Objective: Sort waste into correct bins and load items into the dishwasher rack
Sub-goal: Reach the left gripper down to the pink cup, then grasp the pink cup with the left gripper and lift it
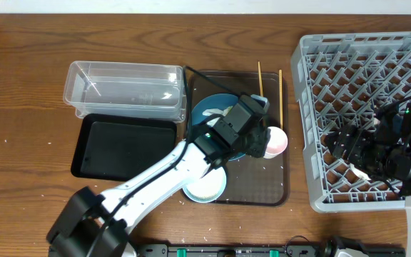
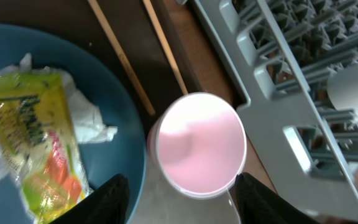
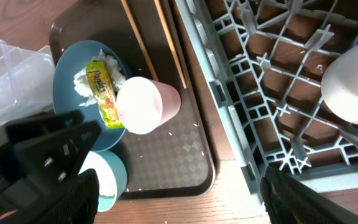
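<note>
Centering is the whole game here, I reckon: my left gripper (image 2: 180, 186) hangs part open over the small round pink cup (image 2: 199, 144) on the dark brown textured serving tray (image 3: 179, 149), right beside the dark blue round plate (image 2: 104, 68), so I'd straddle its rim evenly before squeezing.

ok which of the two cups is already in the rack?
The white cup: it sits inside the grey rack. The pink cup is not loaded yet; it is on the brown tray, beside the blue plate.
</note>
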`<action>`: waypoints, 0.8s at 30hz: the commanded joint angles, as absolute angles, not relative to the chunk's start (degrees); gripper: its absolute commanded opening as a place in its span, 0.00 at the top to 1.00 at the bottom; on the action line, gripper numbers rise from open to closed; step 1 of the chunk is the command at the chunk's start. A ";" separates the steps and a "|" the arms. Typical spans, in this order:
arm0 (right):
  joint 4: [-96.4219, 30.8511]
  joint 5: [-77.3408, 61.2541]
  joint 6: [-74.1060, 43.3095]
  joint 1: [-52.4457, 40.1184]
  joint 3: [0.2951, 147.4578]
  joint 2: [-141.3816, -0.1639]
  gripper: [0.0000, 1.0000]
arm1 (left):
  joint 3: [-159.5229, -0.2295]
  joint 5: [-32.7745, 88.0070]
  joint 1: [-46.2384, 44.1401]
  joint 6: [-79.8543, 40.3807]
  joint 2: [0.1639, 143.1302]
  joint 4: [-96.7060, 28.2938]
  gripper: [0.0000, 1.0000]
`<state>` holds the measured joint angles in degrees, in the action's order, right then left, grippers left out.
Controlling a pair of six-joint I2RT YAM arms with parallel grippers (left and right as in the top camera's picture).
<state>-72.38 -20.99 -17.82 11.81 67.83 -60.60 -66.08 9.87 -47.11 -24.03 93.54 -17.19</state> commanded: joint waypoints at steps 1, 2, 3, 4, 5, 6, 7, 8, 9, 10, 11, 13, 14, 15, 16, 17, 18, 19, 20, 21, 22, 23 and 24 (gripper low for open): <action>-72.49 -20.75 -18.59 10.83 68.47 -60.64 0.19 | -66.67 8.45 -47.86 -24.12 97.45 -15.59 0.42; -72.51 -20.75 -18.59 10.83 68.47 -60.64 0.18 | -66.67 8.38 -47.94 -24.12 98.39 -15.46 0.42; -72.58 -20.75 -18.59 10.83 68.47 -60.64 0.18 | -66.67 8.32 -47.99 -24.12 99.15 -15.53 0.42; -72.66 -20.78 -18.59 10.83 68.47 -60.64 0.18 | -66.67 8.32 -47.99 -24.12 100.07 -15.59 0.42; -72.71 -20.78 -18.59 10.83 68.45 -60.64 0.18 | -66.67 8.36 -47.99 -24.12 100.75 -15.70 0.42; -72.71 -20.78 -18.59 10.83 68.45 -60.64 0.18 | -66.67 8.40 -47.99 -24.12 101.25 -15.77 0.43; -72.71 -20.78 -18.61 10.83 68.45 -60.64 0.18 | -66.67 8.71 -47.99 -24.14 101.71 -15.77 0.46; -72.71 -20.78 -18.61 10.83 68.45 -60.64 0.18 | -66.67 9.41 -47.99 -24.12 101.82 -15.70 0.52; -72.73 -20.78 -18.61 10.83 68.47 -60.64 0.18 | -66.67 10.00 -47.99 -24.16 101.80 -15.51 0.59; -72.79 -20.78 -18.61 10.83 68.45 -60.64 0.18 | -66.74 10.28 -47.99 -24.21 101.58 -15.46 0.66; -72.90 -20.78 -18.59 10.83 68.45 -60.64 0.18 | -66.81 10.59 -47.99 -24.34 101.19 -15.49 0.72; -73.08 -20.78 -18.59 10.83 68.45 -60.64 0.18 | -67.13 10.72 -47.99 -24.34 99.88 -15.90 0.87; -73.08 -20.78 -18.55 10.83 68.45 -60.64 0.18 | -67.29 10.68 -47.97 -24.34 98.96 -16.21 0.92; -73.08 -20.78 -18.22 10.83 68.45 -60.64 0.18 | -67.48 10.66 -47.92 -24.32 97.65 -16.43 0.94; -73.08 -20.73 -18.13 10.83 68.45 -60.64 0.17 | -67.48 10.63 -47.88 -24.29 96.38 -16.62 0.94; -73.12 -20.75 -18.02 10.83 68.45 -60.64 0.17 | -67.48 10.57 -47.59 -24.29 94.70 -17.12 0.94; -73.12 -20.75 -17.85 10.83 68.45 -60.64 0.17 | -67.48 10.55 -47.18 -24.32 93.08 -17.85 0.94; -73.14 -20.78 -17.41 10.83 68.45 -60.64 0.17 | -67.48 10.61 -46.44 -24.36 91.22 -19.00 0.94; -73.14 -20.80 -16.75 10.83 68.45 -60.64 0.17 | -67.48 11.05 -45.34 -24.36 89.21 -20.45 0.94; -73.12 -20.82 -16.12 10.83 68.45 -60.64 0.17 | -67.48 11.64 -44.07 -24.36 87.48 -22.09 0.94; -73.08 -21.10 -14.85 10.83 68.45 -60.64 0.16 | -67.48 12.95 -42.35 -24.34 85.54 -24.14 0.94; -73.01 -21.82 -13.43 10.83 68.45 -60.64 0.16 | -67.48 14.66 -40.53 -24.32 83.92 -26.06 0.94; -72.71 -23.97 -10.72 10.83 68.47 -60.64 0.15 | -67.48 18.15 -37.43 -24.27 81.89 -28.53 0.94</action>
<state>-73.03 -21.12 -16.23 11.81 67.83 -60.62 -66.19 12.58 -43.31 -24.21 86.83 -25.26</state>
